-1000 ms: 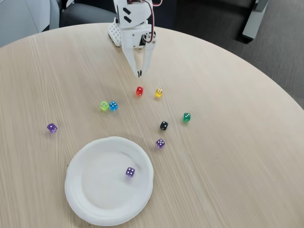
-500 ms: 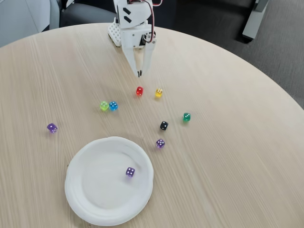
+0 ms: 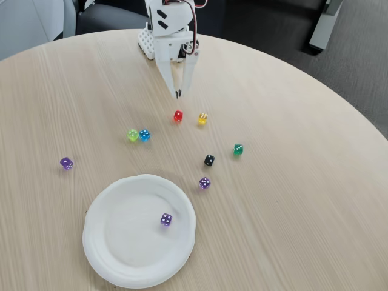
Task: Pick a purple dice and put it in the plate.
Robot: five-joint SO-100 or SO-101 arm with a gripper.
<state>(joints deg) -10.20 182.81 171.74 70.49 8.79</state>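
Observation:
A white paper plate [image 3: 115, 254] lies at the front of the round table in the fixed view. One purple dice [image 3: 166, 219] rests inside it, right of its middle. A second purple dice [image 3: 205, 183] sits on the table just off the plate's right rim, and a third purple dice [image 3: 66, 163] lies far to the left. My gripper [image 3: 177, 94] hangs at the back of the table with its white fingers pointing down, tips together, holding nothing. It is well behind all three purple dice.
A red die [image 3: 178, 116] lies just in front of the gripper tips, with a yellow die [image 3: 202, 118] beside it. A green die [image 3: 133, 135] and a blue die [image 3: 144, 134] touch each other. A black die [image 3: 209, 160] and a dark green die [image 3: 238, 149] lie to the right.

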